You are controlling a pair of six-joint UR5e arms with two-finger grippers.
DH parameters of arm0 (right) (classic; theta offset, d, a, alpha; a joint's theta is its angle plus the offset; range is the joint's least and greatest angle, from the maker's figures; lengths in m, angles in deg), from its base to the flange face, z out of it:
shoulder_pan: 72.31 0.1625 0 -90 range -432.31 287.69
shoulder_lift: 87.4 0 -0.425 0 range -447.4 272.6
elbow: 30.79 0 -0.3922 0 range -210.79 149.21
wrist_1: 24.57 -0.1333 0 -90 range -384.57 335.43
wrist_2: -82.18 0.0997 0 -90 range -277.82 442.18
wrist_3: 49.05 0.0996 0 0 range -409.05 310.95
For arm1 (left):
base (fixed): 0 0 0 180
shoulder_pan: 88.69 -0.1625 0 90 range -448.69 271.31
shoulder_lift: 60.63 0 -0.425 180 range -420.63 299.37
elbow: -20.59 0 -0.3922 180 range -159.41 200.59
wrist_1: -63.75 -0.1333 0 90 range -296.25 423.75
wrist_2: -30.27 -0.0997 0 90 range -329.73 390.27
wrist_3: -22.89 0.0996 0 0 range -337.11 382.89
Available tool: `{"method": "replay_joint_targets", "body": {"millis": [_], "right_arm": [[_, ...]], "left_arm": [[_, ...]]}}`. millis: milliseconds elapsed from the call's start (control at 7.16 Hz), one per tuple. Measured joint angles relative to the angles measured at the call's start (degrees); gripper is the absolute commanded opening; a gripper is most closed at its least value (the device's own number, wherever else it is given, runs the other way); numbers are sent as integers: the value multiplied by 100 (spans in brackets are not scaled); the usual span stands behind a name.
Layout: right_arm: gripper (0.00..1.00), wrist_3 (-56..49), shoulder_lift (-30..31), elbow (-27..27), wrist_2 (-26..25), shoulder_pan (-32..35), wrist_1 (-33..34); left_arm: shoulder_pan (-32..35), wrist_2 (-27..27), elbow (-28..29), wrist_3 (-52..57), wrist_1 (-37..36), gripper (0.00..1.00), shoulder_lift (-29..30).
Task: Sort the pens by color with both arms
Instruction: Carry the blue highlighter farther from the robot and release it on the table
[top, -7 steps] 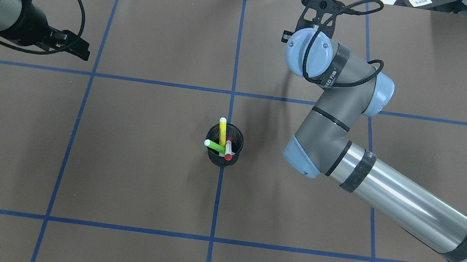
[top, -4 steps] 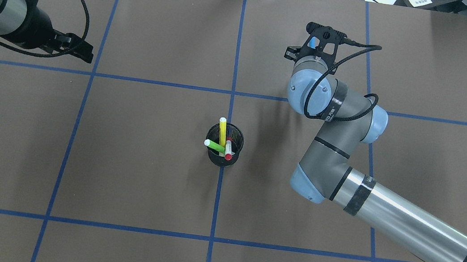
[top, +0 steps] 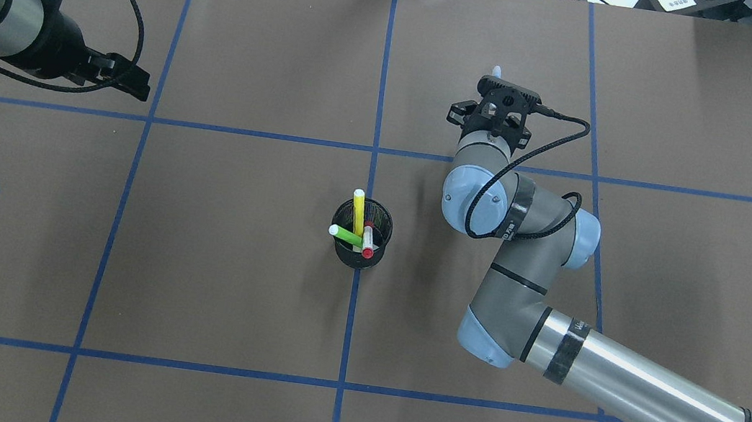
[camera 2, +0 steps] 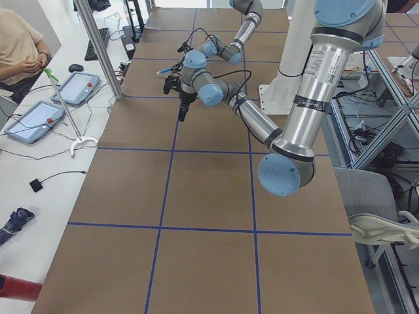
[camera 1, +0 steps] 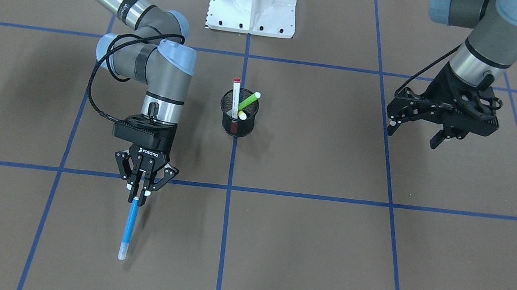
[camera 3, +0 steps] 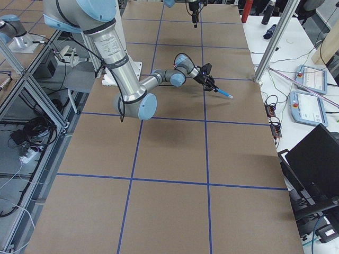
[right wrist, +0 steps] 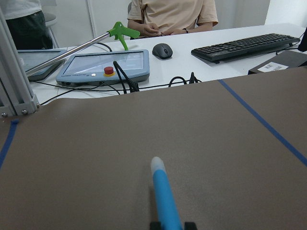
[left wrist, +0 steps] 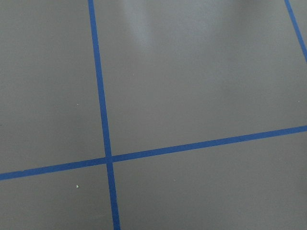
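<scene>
1. Right gripper (camera 1: 140,195) is pinching the blue pen (camera 1: 129,228) at one end. The rest of the pen sticks out past the fingertips, pointing away from the robot's base.
2. On the right wrist camera, that pen runs straight ahead of the fingers with its pale tip leading, low over the brown table (camera 1: 304,252). Whether the tip touches the surface, I cannot tell.
3. Left gripper (camera 1: 414,135) hangs with its fingers spread wide and nothing between them. Under it there is only table and blue tape lines (left wrist: 101,120).
4. The black mesh cup (camera 1: 237,123) stands between the two grippers, back toward the base from the right one and well apart from both.
5. Inside the cup lean the white pen with red ends (camera 1: 234,95), the green pen (camera 1: 249,100) and the yellow pen (top: 358,212), their tops poking above the rim.
</scene>
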Motion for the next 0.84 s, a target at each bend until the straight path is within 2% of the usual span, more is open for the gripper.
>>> {"method": "replay_joint_targets", "body": {"millis": [140, 279, 559, 838], "right_arm": [[72, 6, 3, 82, -50, -18, -83], [97, 7, -2, 117, -56, -29, -120], [99, 10, -29, 108, 12, -38, -140], [99, -44, -53, 19, 484, 50, -235]], "left_arm": [[0, -13, -5, -2, 0, 100, -3], [0, -18, -8, -3, 0, 100, -7], [0, -20, -9, -3, 0, 100, -8], [-3, -15, -9, -7, 0, 100, 0]]}}
